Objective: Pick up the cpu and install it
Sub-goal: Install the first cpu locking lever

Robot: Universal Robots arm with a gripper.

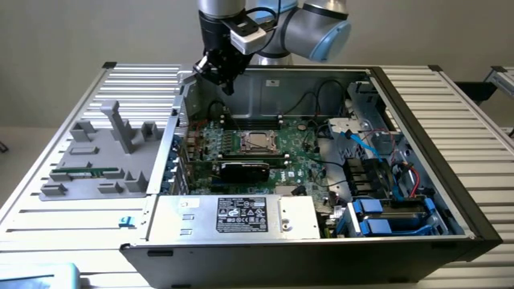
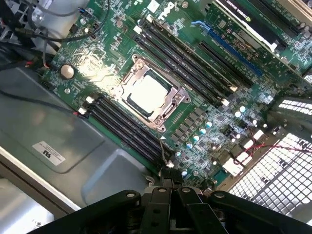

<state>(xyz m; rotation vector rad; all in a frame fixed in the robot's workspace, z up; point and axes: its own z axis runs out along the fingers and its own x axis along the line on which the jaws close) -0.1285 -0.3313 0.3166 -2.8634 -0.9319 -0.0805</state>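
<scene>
Robotics lab workcell: my arm [image 1: 317, 27] stands over an open computer case [image 1: 321, 265] on a slatted aluminium counter [image 1: 449, 114], grey parts fixture [image 1: 80, 162] at nine o'clock.

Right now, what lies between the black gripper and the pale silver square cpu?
In the wrist view, a row of long black memory slots on the green motherboard lies between the shut gripper and the cpu.
</scene>
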